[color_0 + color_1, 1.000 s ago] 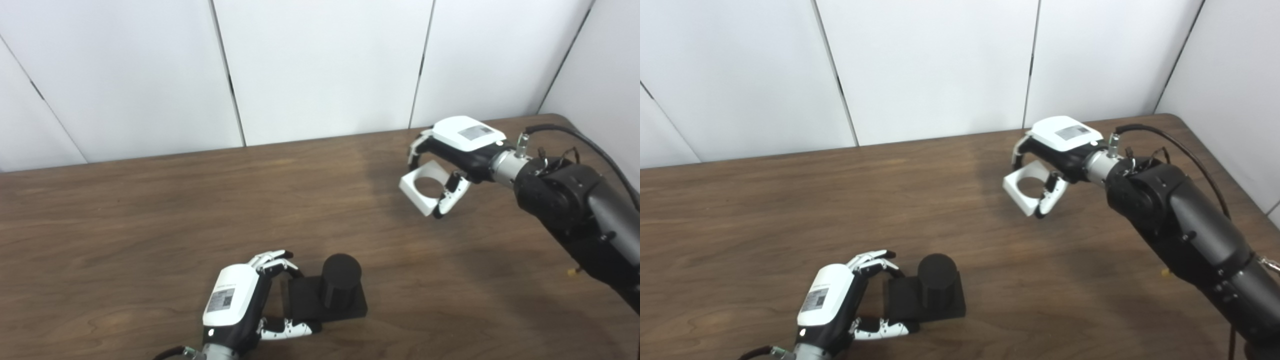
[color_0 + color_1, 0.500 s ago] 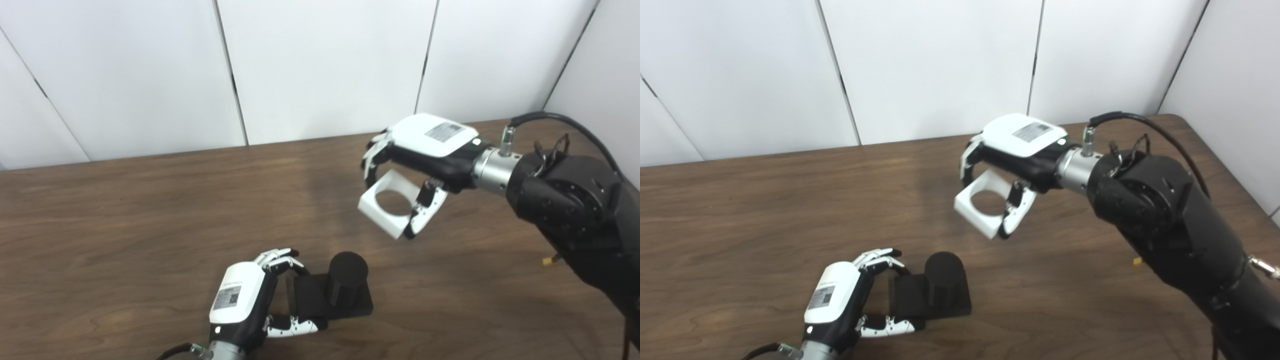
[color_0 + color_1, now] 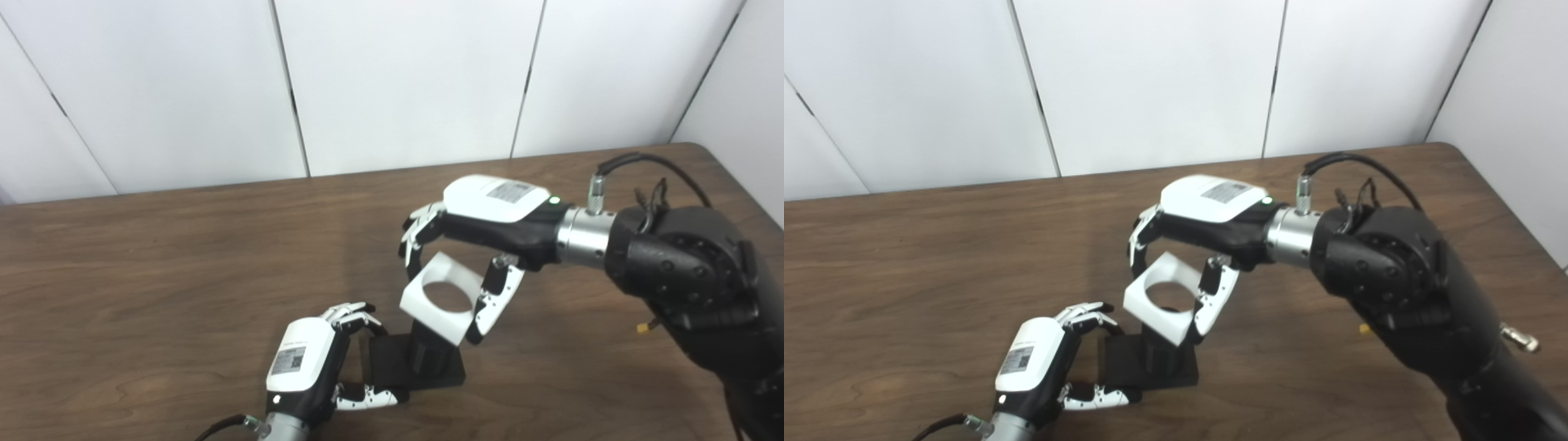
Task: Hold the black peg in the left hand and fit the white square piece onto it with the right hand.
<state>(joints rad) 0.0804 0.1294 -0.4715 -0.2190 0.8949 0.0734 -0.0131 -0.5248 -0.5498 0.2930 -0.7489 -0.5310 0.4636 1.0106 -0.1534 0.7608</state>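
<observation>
While each hand carries a printed label on its white back cover, the writing is too small to read. The left hand (image 3: pixel 309 367) grasps the flat base of the black peg (image 3: pixel 429 358) on the worktop (image 3: pixel 153 269), fingers (image 3: pixel 352 315) along the far edge and thumb at the near edge. Directly above the peg, the white square piece (image 3: pixel 438 298) hangs tilted, gripped between the right hand's (image 3: pixel 490 214) fingers and thumb. It hides the peg top; contact cannot be determined.
</observation>
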